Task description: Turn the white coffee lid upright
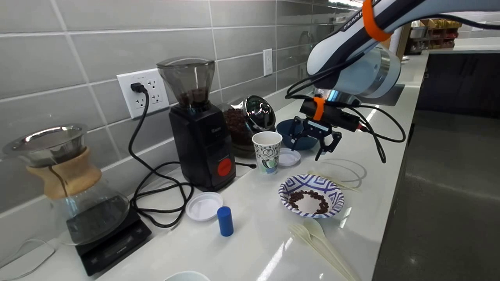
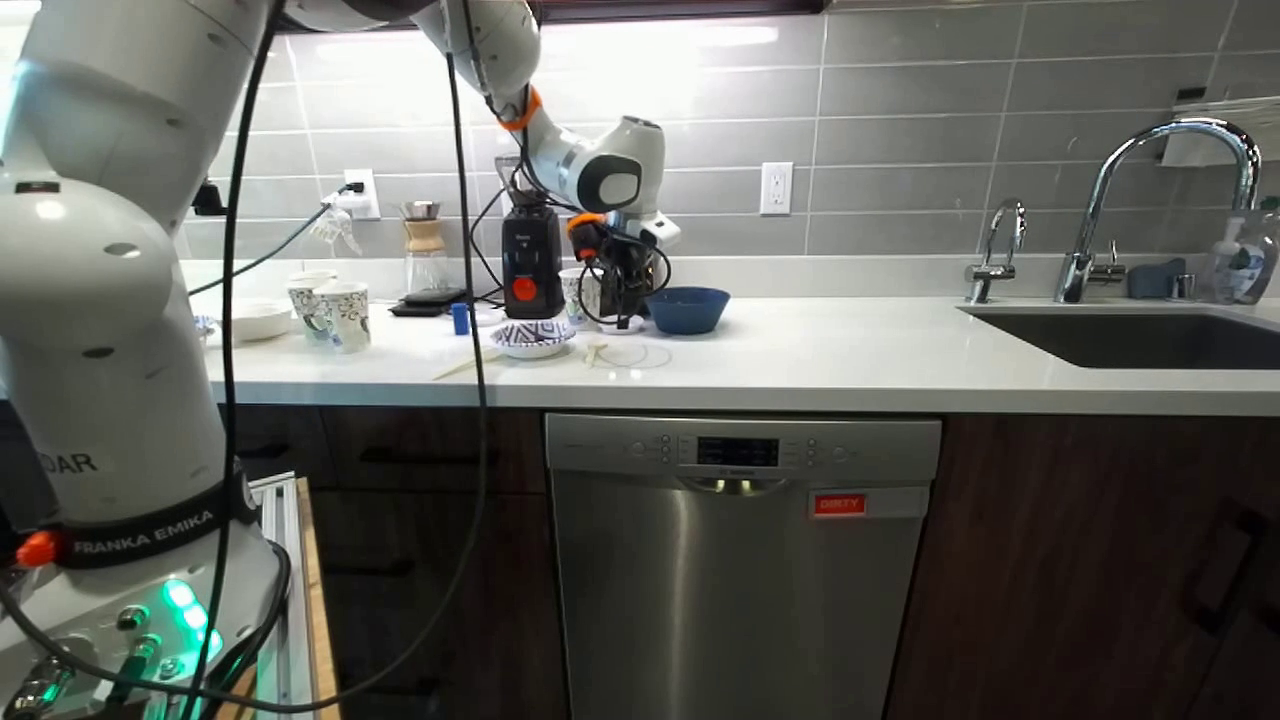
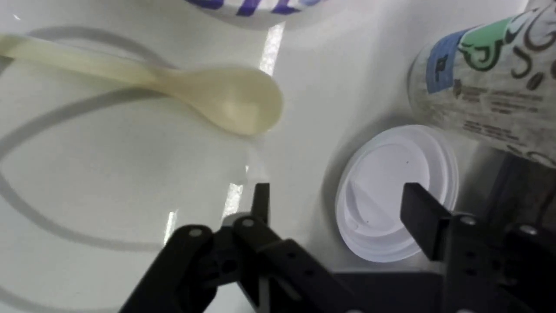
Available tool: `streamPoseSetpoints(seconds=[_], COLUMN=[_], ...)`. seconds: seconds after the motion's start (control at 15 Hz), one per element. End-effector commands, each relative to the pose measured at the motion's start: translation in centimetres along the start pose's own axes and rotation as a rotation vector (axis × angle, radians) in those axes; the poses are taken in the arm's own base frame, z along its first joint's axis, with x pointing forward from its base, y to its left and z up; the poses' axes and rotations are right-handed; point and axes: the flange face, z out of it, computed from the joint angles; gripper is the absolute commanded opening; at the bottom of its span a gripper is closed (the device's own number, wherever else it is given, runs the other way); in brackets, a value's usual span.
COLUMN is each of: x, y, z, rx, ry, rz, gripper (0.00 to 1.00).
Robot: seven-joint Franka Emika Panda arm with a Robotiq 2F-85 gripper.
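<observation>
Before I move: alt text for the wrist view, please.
A white coffee lid lies on the white counter, partly hidden by one of the open jaws. A patterned paper cup stands upper right, a cream spoon lies upper left, and a patterned bowl is cropped at top.

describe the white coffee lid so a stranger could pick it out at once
On the white counter, find the black coffee grinder, then the patterned paper cup between it and the dark blue bowl. The round white coffee lid lies beside that cup. Unlike the white disc near the blue cylinder, it sits on the bowl's side of the cup.
</observation>
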Motion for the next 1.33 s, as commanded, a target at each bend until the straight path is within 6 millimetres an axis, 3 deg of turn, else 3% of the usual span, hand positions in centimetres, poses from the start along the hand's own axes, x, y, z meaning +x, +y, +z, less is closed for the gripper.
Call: streamPoseSetpoints(seconds=[0.0,0.07,0.2,0.67,1.0,1.27], x=[1.0,1.2,1.4,1.8,0.5,-1.3], y=[-1.6,-1.8,-2.2,-2.5,-1.6,1.4], z=[1.6,1.9,2.4,3.1,1.6,-0.2], rx=[0.021,0.026,0.026,0.014,-0.007,-0.037], ry=[0.004,0.008,-0.001,-0.008,-0.028,-0.049], rz=[0.035,0.039,0.05,0.058,0.082,0.141], gripper=[0.67,0.67,0.55,0.01,0.01,0.01])
